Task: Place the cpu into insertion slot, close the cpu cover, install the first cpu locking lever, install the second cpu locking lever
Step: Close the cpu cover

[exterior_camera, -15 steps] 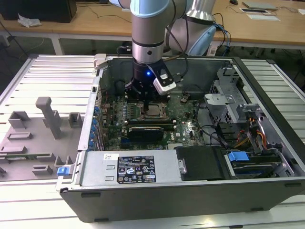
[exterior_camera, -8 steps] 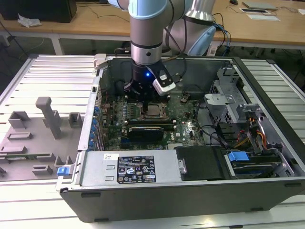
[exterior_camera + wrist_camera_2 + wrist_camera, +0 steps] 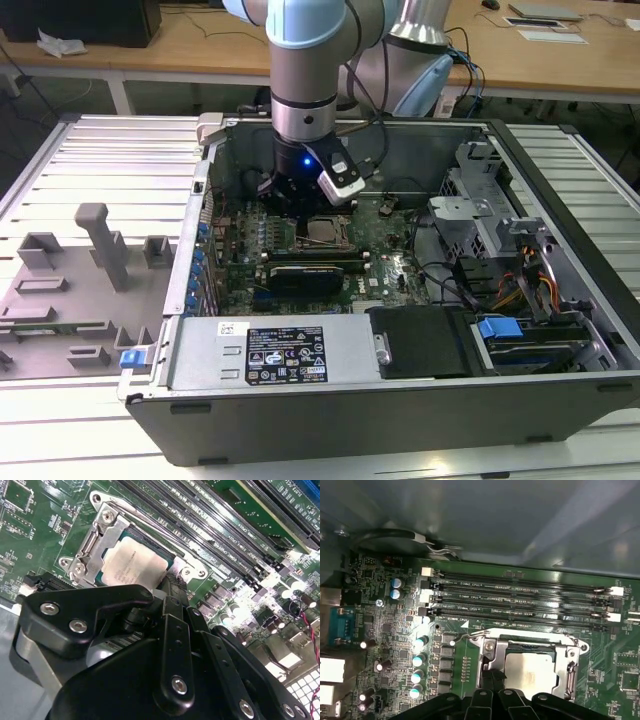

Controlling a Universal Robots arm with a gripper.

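Motherboard (image 3: 388, 268) lies flat inside the open case (image 3: 400, 405), walls all round. Gripper (image 3: 170, 586), tips pressed together, sits at the edge of the cpu cover (image 3: 92, 545); memory slots (image 3: 520, 597) run close alongside.

Cpu (image 3: 132, 565) seated in insertion slot (image 3: 325, 230), cpu cover (image 3: 97, 540) flat over it, chip in its window. Gripper (image 3: 169, 587) at the slot's edge. Memory slots (image 3: 520, 597) alongside the slot. All inside the open case (image 3: 400, 420); fixture tray (image 3: 60, 300) on the exterior view's left of the case

The slatted metal table (image 3: 100, 150) bears a computer case (image 3: 400, 425) and grey fixture (image 3: 60, 300).
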